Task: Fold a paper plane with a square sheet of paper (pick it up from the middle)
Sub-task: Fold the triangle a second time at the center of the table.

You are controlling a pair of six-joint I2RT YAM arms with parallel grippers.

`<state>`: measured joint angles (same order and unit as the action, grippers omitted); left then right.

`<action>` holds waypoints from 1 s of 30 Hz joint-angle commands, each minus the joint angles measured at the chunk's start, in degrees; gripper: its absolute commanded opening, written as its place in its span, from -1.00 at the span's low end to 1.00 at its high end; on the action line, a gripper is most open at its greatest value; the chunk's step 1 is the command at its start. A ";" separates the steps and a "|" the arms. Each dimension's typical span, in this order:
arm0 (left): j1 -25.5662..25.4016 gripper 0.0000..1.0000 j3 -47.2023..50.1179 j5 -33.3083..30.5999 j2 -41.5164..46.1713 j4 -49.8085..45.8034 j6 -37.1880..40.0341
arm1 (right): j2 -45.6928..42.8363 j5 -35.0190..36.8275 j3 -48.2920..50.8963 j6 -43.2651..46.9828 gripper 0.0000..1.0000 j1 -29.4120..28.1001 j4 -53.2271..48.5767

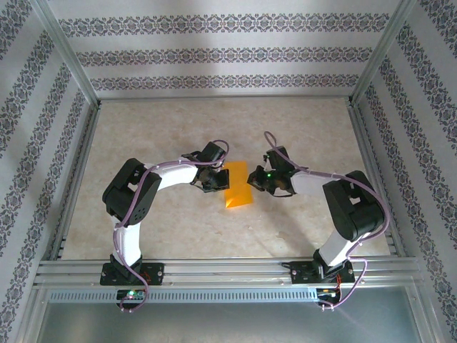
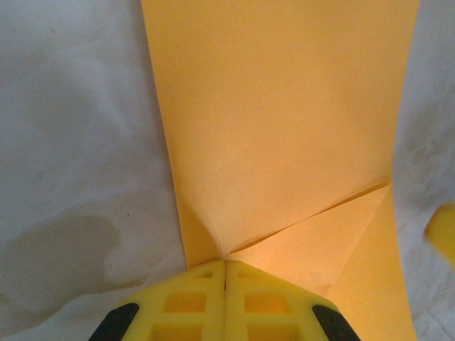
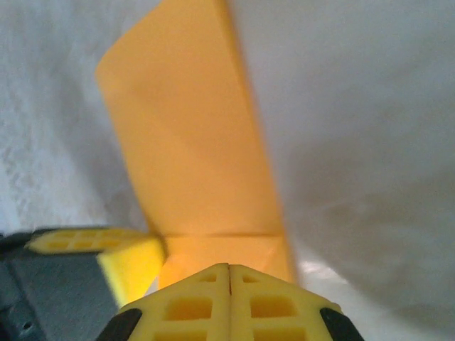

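Top external: the sheet of paper [image 1: 237,186] lies about mid tabletop [image 1: 178,128], between the two hands. It is bright orange, thin and matte. The shape is a narrow strip rather than a square, slightly tilted, long edges running front to back. The left hand [image 1: 218,181] meets its left long edge and the right hand [image 1: 252,183] meets its right long edge. The hands face each other across the strip, near but apart. The tabletop is pale beige with a faint marbled mottle, flat and bare around the sheet. There is wide room to the back, left and right, less toward the metal rail [image 1: 214,266] at the near edge. Patterned walls [image 1: 214,53] and aluminium posts [image 1: 68,53] box the area in.

Left wrist: yellow fingers [image 2: 185,302], waffle-pocketed plastic, are pressed together with just a thin seam between them. The tips sit at the sheet's left long edge, where a diagonal crease [image 2: 313,213] starts. A triangular flap [image 2: 320,245] is folded over at lower right, and the paper puckers toward the tips. Cannot tell whether the paper is nipped or only pressed. The other hand's yellow fingertip shows at the right border.

Right wrist: the same kind of yellow fingers [image 3: 274,305], closed tight, have their tips at the sheet's edge. A straight fold line crosses just ahead of them, and the paper beyond is blurred. The left hand's yellow finger and grey body sit just beside, lower left. Cannot tell if anything is gripped here either.
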<state>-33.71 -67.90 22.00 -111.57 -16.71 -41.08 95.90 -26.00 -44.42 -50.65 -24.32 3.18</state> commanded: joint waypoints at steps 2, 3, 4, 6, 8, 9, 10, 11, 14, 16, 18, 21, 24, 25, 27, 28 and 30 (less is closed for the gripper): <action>-0.31 -1.00 1.64 -4.07 -3.66 -7.82 1.18 | 3.63 -3.50 -1.89 -0.33 -1.00 -3.17 1.52; -0.29 -1.00 1.56 -3.96 -3.66 -7.77 1.18 | 4.36 -3.68 -1.89 -0.79 -1.00 -3.49 2.05; -0.30 -1.00 1.50 -3.82 -3.66 -7.75 1.18 | 5.19 -3.94 -1.98 -1.04 -1.00 -3.63 2.43; -0.30 -1.00 1.25 -3.55 -3.57 -7.59 1.18 | 6.50 -3.81 -2.07 -1.36 -1.00 -3.68 2.27; -0.30 -1.00 1.00 -3.21 -3.24 -7.64 1.39 | 7.35 -3.33 -1.74 -1.36 -1.00 -3.48 1.73; -0.30 -1.00 0.83 -3.19 -3.01 -7.63 1.48 | 7.58 -3.06 -1.51 -1.35 -1.00 -3.38 1.43; -0.30 -1.00 0.52 -3.09 -2.80 -7.64 1.61 | 7.89 -2.69 -1.18 -1.24 -1.00 -3.22 1.01; -0.30 -1.00 0.09 -2.99 -2.47 -7.85 1.82 | 8.11 -2.33 -0.90 -1.20 -1.00 -3.03 0.55; -0.31 -1.00 -1.62 -2.59 -0.72 -8.33 2.64 | 8.67 -1.32 -0.23 -0.96 -1.00 -2.61 -0.81; -0.30 -0.97 -2.56 -1.84 1.46 -8.02 2.95 | 9.04 -0.71 -0.09 -0.84 -1.00 -2.58 -1.86; -0.39 -0.89 -2.56 -0.88 4.34 -7.02 2.40 | 9.22 0.05 -0.10 -0.91 -1.00 -2.58 -2.92; -1.29 -0.78 -0.84 -0.19 8.08 -4.82 0.37 | 9.30 1.25 -0.11 -1.30 -1.00 -2.57 -4.09; -2.96 -0.76 1.75 1.20 9.60 -1.90 -2.97 | 9.74 1.78 -0.30 -1.80 -1.00 -2.58 -5.02; -3.54 -0.76 2.51 1.39 9.73 -1.07 -3.97 | 9.90 1.83 -0.36 -1.89 -1.00 -2.58 -5.26; -4.79 -0.76 3.62 1.85 9.33 -0.02 -5.39 | 10.31 2.09 -0.39 -2.07 -1.00 -2.58 -5.71; -5.23 -0.77 3.88 2.24 8.84 0.17 -5.72 | 10.48 2.17 -0.47 -2.14 -1.00 -2.58 -5.82; -5.98 -0.78 3.83 2.82 7.53 0.10 -6.12 | 10.85 2.10 -0.48 -2.30 -1.00 -2.58 -5.93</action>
<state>-38.39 -65.39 23.40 -102.24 -17.52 -44.47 102.76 -29.63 -46.26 -52.36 -27.49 4.47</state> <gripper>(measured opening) 0.113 0.048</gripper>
